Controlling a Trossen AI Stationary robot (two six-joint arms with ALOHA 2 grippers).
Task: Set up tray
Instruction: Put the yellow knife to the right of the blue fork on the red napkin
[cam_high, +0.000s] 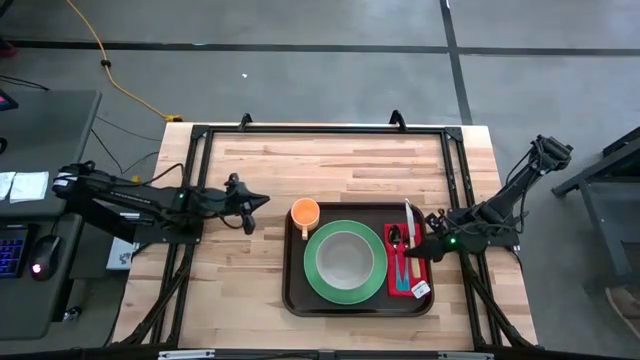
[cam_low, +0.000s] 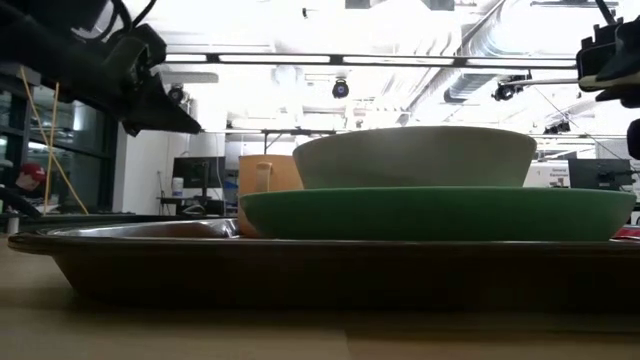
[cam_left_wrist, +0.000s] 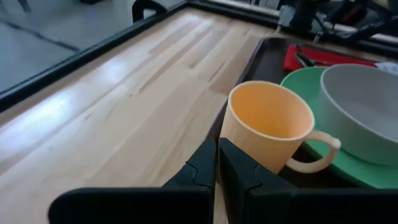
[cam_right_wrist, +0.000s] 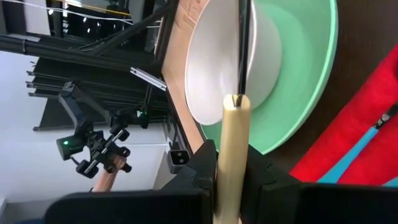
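Brown tray holds one plate, one bowl, one cup (left jaws together, right clamping a knife).

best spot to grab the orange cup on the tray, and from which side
Grip the orange cup across its rim or upper wall, coming down from above. It stands upright with its mouth open and its handle toward the green plate, so the wall away from the handle looks free. The left gripper is nearest.
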